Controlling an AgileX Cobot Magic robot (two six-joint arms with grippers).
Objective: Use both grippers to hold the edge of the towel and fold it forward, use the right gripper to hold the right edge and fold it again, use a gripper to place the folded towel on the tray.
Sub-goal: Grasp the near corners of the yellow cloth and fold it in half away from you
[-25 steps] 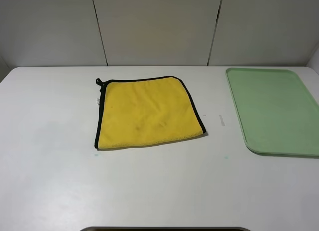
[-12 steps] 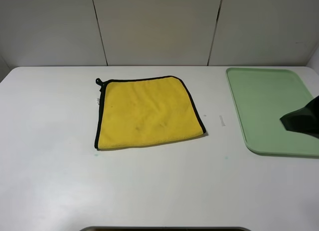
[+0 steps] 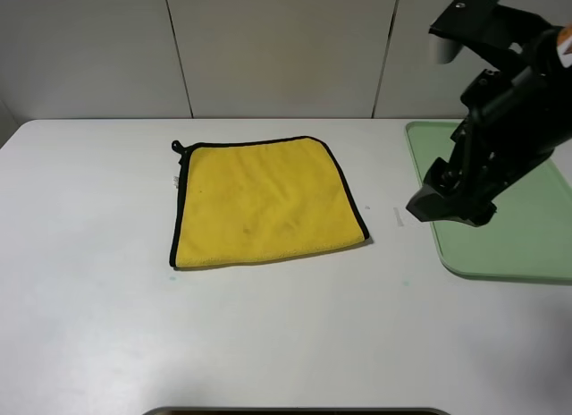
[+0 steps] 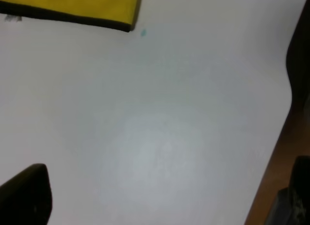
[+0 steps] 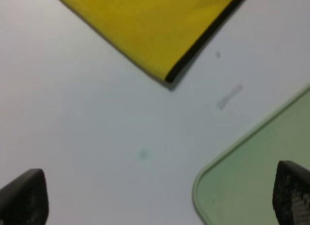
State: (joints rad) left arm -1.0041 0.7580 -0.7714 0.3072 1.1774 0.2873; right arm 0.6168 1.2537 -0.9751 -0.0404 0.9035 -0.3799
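Towel (image 3: 264, 200) tag (image 3: 175, 179) unreadable; left end effector (image 4: 160, 196), right end effector (image 5: 157, 193) wide open, empty.

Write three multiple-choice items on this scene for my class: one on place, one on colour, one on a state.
1. In the high view, the tray lies where from the towel? A left; B right; C beneath it.
2. The towel's main colour? A yellow; B blue; C red.
3. The right arm has its jaws: A shut on the towel; B open and empty; C shut on the tray.

Key: 1 B, the tray sits at the right end of the table. 2 A, the cloth is yellow with black trim. 3 B, the right wrist view shows both tips wide apart with nothing between them.
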